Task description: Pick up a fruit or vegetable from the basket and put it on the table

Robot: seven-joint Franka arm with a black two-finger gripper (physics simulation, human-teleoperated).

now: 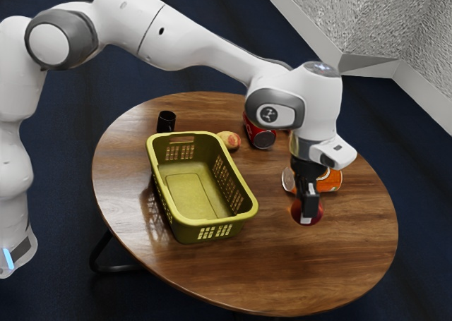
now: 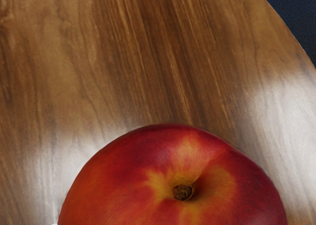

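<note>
A white robot arm (image 1: 194, 42) arches from the exterior view's left toward its right, wrist (image 1: 317, 113) bent, black two-finger gripper (image 1: 308, 212) pointing down, fingers clamped in a hold.

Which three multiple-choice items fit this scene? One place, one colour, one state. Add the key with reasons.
1. Where is the dark red fruit?
A) inside the basket
B) outside the basket, at the gripper
C) beside the black cylinder

2. What colour is the basket?
A) blue
B) white
C) yellow-green

3. How does the basket stand?
A) upright
B) upside down
C) on its side

Key:
1 B: the exterior view has the fruit at the gripper's lower end, off toward that view's right from the basket.
2 C: walls and rim are yellow-green throughout.
3 A: its opening faces up, with the inner floor visible through it.
</note>
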